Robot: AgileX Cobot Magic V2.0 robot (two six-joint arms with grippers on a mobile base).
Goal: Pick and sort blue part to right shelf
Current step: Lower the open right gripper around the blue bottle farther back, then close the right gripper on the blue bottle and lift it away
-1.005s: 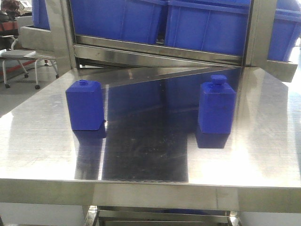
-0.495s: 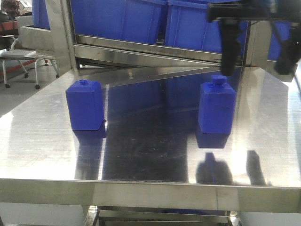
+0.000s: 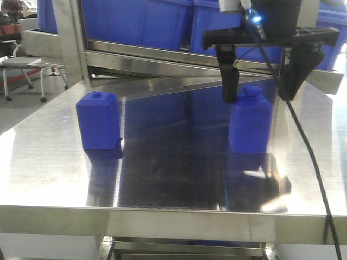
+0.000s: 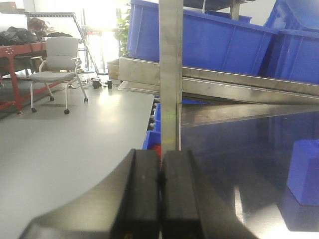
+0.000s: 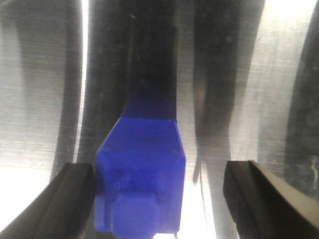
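Above, the right pincer (image 3: 258, 98), spread apart, apparently straddles the blue part (image 3: 249, 129) on the glossy steel table (image 3: 162, 168).

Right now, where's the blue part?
Front view: the blue part stands right of centre on the table, between the fingers of the open right tool; the shorter blue block is at left.

I count two blue blocks on one shiny table (image 3: 54, 173), the tall blue part (image 3: 250, 124) and one shorter blue block (image 3: 98, 122), plus two grippers, my right gripper (image 3: 259, 96) and my left gripper (image 4: 160, 174), at least four blue bins (image 3: 135, 21) and one white chair (image 4: 52, 62).
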